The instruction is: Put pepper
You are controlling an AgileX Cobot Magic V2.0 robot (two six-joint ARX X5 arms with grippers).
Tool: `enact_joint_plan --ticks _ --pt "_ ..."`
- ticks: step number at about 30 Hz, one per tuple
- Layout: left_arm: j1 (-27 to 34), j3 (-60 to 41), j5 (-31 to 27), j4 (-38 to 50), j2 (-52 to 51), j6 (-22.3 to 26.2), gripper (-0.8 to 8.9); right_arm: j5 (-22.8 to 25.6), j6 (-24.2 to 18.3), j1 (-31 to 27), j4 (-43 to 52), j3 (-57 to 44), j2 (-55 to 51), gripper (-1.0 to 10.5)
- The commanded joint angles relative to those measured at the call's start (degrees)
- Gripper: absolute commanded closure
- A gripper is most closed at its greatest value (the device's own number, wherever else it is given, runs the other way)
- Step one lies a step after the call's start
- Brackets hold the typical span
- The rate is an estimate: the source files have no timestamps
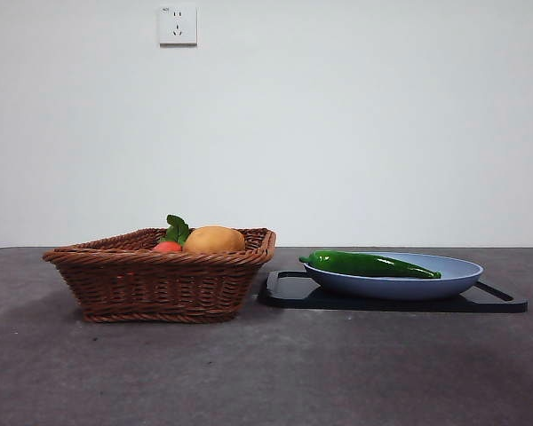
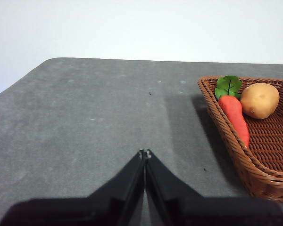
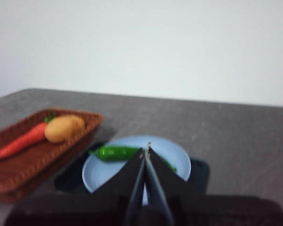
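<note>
The glossy green pepper lies lengthwise in the blue plate, which rests on a black tray right of the basket. The right wrist view shows the same pepper on the plate, with my right gripper shut and empty, raised above and short of it. My left gripper is shut and empty over bare table, to the side of the wicker basket. Neither arm shows in the front view.
The brown wicker basket stands left of the tray and holds an orange carrot with green leaves and a yellow-brown potato. The grey table runs to a white wall with a socket.
</note>
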Motion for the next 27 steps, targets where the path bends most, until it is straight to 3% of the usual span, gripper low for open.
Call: enact_joint_plan --ticks 1,9,17,27 --pt "0.2 -0.3 0.1 0.5 -0.2 -0.5 8.06 1.0 1.4 0.1 1.3 -2.7 -1.6 9.4" --pt "0.2 -0.3 0.1 0.5 -0.2 -0.5 8.06 1.0 2.4 0.1 1.3 -8.7 -5.1 9.4" --pt "0.2 -0.3 0.1 0.5 -0.2 -0.5 8.06 0.9 2.5 0.1 -5.3 -8.7 -5.1 9.4" --pt "0.2 -0.3 0.1 0.5 -0.2 -0.5 8.06 0.9 2.8 0.1 -4.0 -8.7 -5.1 9.4"
